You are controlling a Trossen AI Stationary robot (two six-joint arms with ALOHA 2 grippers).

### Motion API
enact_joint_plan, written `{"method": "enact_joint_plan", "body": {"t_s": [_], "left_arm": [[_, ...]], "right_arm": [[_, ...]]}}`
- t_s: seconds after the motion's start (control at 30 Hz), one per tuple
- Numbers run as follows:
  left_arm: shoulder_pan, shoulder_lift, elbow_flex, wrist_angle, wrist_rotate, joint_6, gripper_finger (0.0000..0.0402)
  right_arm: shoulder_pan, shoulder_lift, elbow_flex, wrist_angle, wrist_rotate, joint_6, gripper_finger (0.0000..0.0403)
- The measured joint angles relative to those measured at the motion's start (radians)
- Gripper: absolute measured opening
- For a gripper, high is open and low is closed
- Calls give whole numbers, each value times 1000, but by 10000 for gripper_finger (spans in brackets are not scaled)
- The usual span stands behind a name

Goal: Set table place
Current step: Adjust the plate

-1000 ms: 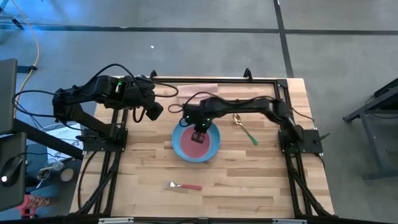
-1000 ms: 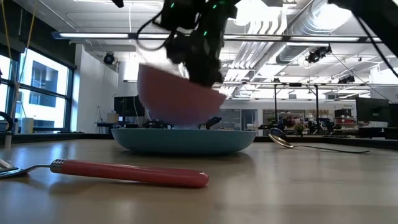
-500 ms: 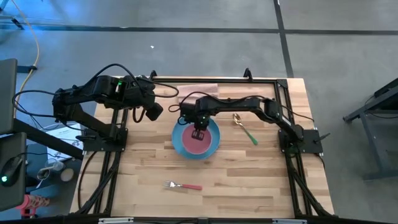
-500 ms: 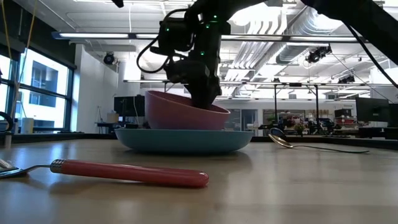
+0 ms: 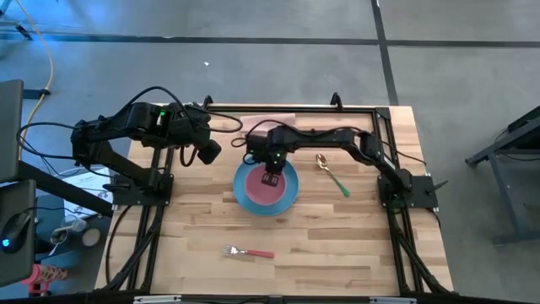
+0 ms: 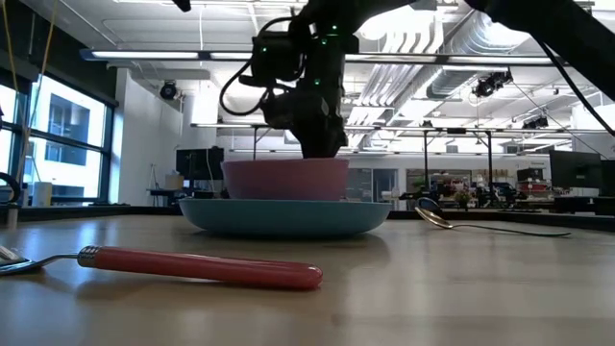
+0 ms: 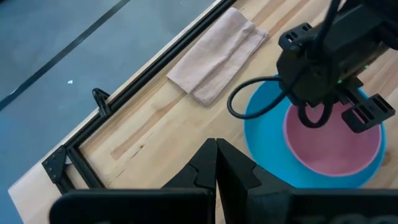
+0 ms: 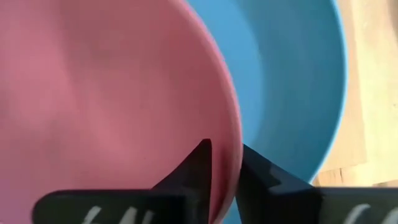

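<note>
The pink bowl (image 5: 265,191) sits level in the round light-blue plate (image 5: 241,191) at the table's middle; it also shows in the low view (image 6: 285,179). My right gripper (image 5: 272,176) stands over the bowl's far side, opening at its rim. My left gripper (image 5: 207,153) hangs shut and empty at the far left, its fingers (image 7: 216,163) together. The green-handled gold spoon (image 5: 332,174) lies flat right of the plate. The pink-handled fork (image 5: 250,252) lies flat near the front edge. My right gripper is letting go of the bowl's rim (image 8: 235,149) on its far side, one finger (image 8: 194,167) inside the bowl and one (image 8: 268,179) outside. The fingers come from above, pointing down. The bowl stands level with its base on the plate (image 6: 285,213).
A folded pinkish-beige cloth (image 5: 268,121) lies at the far edge behind the plate, and shows in the left wrist view (image 7: 217,56). The black rail frame (image 5: 384,135) runs along the table's sides. Bare wood (image 5: 337,245) lies right of the fork.
My right gripper has gone down and a little toward the far edge with the pink bowl. The bowl was lifted and tilted above the plate; one side came down first, and now it stands level on the plate.
</note>
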Motion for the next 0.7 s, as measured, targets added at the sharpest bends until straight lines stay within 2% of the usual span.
{"method": "enact_joint_plan", "body": {"t_s": [0.37, 0.53, 0.7], "left_arm": [[0, 0, 0, 0, 2, 0, 0], [0, 0, 0, 0, 1, -1, 0], [0, 0, 0, 0, -2, -1, 0]], "right_arm": [[-28, -14, -1, -13, 8, -5, 112], [-30, -96, -1, -86, 115, 1, 119], [-16, -268, -64, -237, 267, 76, 119]]}}
